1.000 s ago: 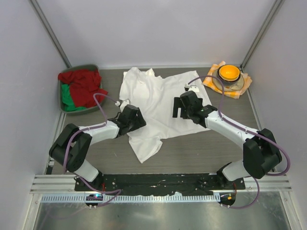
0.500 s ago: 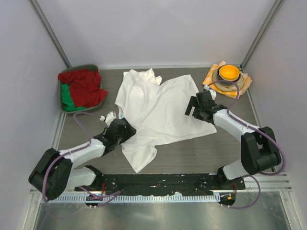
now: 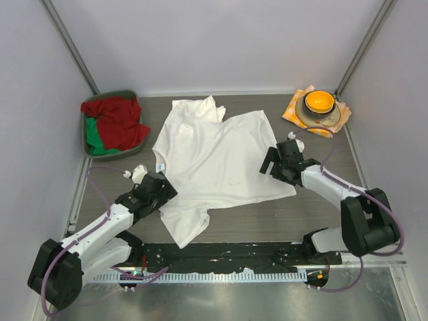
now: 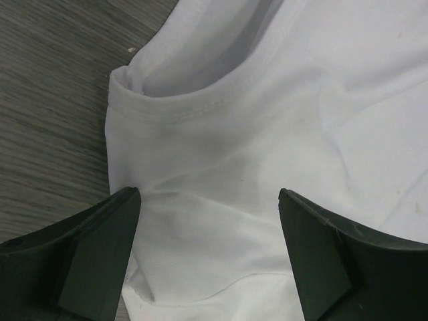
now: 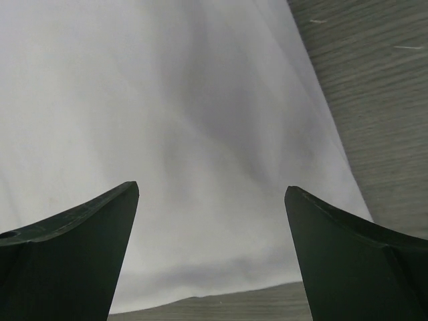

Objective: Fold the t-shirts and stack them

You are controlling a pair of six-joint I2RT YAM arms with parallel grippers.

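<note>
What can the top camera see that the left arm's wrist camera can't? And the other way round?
Only the top view shows the t-shirt spread out whole, the right gripper, the bin of red and green cloth, and the orange bowl on its checked cloth. Only the left wrist view shows the shirt's stitched hem up close. Both show the white shirt, the grey table and the left gripper, open at the shirt's edge.
</note>
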